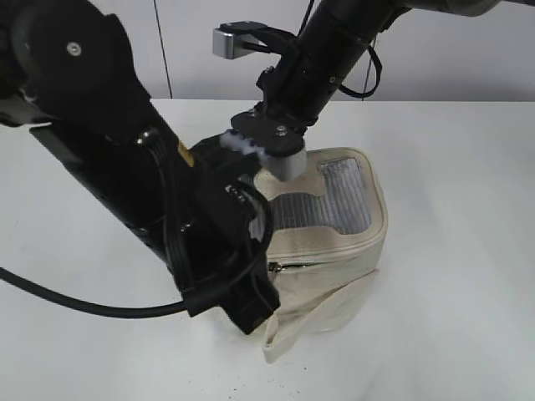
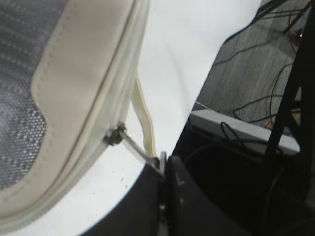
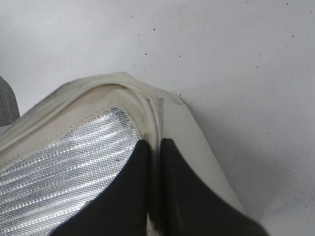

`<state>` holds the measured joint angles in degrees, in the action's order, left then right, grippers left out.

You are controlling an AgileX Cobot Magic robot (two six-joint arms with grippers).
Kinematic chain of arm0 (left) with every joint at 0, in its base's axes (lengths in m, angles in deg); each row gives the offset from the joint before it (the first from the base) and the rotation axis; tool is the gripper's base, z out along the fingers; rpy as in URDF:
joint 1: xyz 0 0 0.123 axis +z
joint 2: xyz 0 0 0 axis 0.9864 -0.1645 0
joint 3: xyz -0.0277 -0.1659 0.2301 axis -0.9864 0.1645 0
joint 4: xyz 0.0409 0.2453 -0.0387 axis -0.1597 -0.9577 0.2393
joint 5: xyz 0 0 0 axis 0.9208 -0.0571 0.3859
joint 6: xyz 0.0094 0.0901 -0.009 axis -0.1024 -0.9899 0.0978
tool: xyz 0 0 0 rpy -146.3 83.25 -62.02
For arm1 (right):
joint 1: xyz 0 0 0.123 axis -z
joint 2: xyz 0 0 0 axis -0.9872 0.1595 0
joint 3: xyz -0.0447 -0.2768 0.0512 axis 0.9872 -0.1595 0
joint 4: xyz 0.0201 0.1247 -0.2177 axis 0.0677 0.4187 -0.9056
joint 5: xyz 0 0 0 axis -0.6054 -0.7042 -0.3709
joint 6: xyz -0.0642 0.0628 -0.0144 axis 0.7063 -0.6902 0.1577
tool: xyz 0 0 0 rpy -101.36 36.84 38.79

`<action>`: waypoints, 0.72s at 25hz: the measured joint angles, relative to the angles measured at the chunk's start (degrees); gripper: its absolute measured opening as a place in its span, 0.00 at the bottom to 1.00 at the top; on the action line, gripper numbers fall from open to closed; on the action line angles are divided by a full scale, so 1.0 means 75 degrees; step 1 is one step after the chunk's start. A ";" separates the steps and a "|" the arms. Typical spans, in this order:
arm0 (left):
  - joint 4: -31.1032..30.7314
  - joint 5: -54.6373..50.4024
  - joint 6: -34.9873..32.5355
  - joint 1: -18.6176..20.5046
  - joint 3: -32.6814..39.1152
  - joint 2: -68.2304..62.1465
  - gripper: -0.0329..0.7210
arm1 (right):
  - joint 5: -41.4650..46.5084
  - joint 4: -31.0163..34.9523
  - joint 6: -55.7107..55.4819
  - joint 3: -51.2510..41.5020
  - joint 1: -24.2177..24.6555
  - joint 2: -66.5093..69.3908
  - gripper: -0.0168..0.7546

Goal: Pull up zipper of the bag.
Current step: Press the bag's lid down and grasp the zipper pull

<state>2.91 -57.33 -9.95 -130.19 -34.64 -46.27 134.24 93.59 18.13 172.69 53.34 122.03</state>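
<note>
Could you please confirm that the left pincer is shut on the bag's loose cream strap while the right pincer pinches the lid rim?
Not quite: the left wrist view shows the left pincer shut on the silver zipper pull, not the strap. The right pincer does pinch the lid rim.

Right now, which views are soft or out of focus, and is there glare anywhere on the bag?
Exterior view: evenly lit, the dark left arm fills the foreground and hides part of the bag. Left wrist view: the zipper pull is fairly sharp, the left gripper a dark near blur. Right wrist view: the ribbed lid panel glints brightly, and the right gripper pinching the lid rim is soft.
</note>
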 joint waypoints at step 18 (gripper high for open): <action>0.1551 0.1369 0.0025 -0.0176 0.0055 -0.0245 0.04 | 0.0017 0.0013 -0.0010 0.0000 0.0000 0.0000 0.07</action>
<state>14.54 -47.06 -9.76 -131.51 -34.22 -48.11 134.37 93.69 18.06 172.69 53.34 122.03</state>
